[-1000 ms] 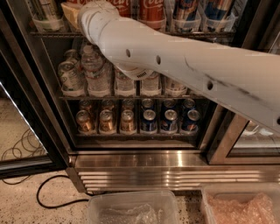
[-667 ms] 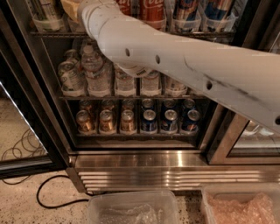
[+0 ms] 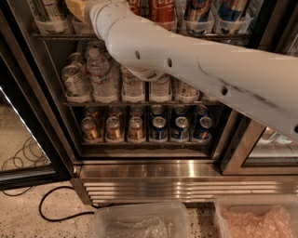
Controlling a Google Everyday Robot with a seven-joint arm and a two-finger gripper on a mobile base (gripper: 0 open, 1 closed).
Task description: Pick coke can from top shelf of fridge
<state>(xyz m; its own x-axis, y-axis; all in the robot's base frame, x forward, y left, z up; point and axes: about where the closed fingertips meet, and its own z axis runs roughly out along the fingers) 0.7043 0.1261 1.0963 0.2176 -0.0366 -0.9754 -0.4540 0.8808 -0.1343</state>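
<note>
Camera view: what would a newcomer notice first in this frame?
The big white arm cuts diagonally from the right edge up to the top shelf at upper left, covering much of the fridge; its end effector is out of frame past the top edge. Just right of the arm's tip stands a red coke can. Below, water bottles, then gold cans and blue cans, fill the lower racks.

the white arm (image 3: 195, 65) crosses the upper frame in front of the top shelf (image 3: 56, 36). a coke can (image 3: 163, 11) and tubs (image 3: 198, 25) crowd it. the gripper is out of sight, top left.
</note>
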